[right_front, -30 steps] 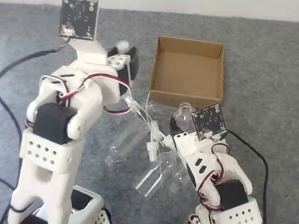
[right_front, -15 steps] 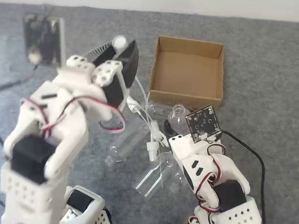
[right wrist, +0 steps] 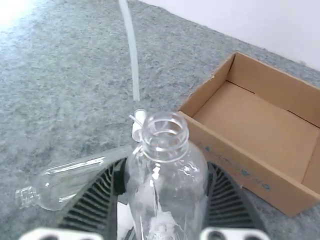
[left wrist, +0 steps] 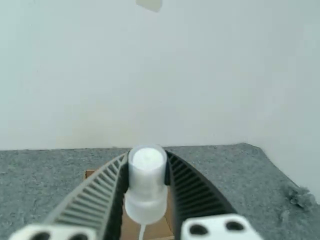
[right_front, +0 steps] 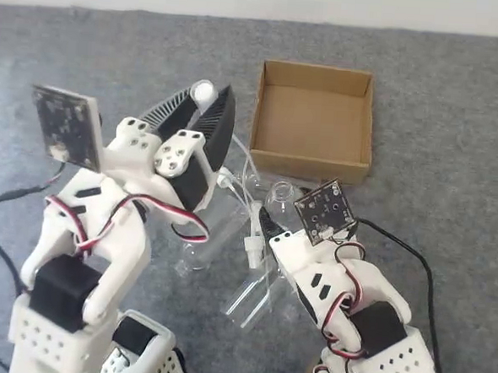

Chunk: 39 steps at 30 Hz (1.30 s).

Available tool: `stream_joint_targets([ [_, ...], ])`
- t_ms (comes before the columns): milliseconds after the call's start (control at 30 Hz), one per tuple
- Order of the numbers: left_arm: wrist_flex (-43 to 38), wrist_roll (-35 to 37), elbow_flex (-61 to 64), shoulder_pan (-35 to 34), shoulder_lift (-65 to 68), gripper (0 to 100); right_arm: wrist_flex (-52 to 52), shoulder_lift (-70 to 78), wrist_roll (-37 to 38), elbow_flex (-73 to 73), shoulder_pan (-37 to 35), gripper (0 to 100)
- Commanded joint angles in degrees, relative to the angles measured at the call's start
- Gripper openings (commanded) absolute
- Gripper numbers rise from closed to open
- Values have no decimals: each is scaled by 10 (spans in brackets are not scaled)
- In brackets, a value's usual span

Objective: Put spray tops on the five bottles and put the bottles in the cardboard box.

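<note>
- Bottles (right_front: 210, 235) lie loose on their sides on the table, between the two arm bases toward the near edge. None that I can see wears a top. How many lie there I cannot tell, because the right arm covers part of the heap. A loose spray top (right_front: 252, 248) with its thin tube rests among them.
- The right tool (right wrist: 163, 192), just beyond that heap, pinches one open-necked bottle (right wrist: 162, 150) by its body and holds it upright, neck bare.
- The left tool (right_front: 210, 100), farther back and raised above the table, is clamped on a white spray top (left wrist: 146, 175). Its dip tube (right wrist: 129, 50) hangs down near the held bottle's neck, not inside it.
- The cardboard box (right_front: 309, 166) stands toward the far edge, just behind the held bottle, with nothing inside.
- By my reading the work is at its start. The first capping looks to be at the lining-up stage and no bottle is finished. All five cappings and all five placings into the box are left to do.
</note>
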Motion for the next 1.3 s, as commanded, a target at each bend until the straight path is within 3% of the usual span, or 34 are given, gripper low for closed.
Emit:
stream_joint_targets([
  [0, -23, 5, 5, 25, -33, 13, 4, -12, 9, -31, -6, 91],
  [800, -1, 5, 6, 40, -39, 13, -56, -12, 53, 16, -36, 91],
  [967, 29, 3, 5, 77, -39, 13, -56, -12, 53, 16, -36, 91],
  [1267, 29, 1, 40, 92, -38, 13, -57, -12, 48, 13, -1, 91],
])
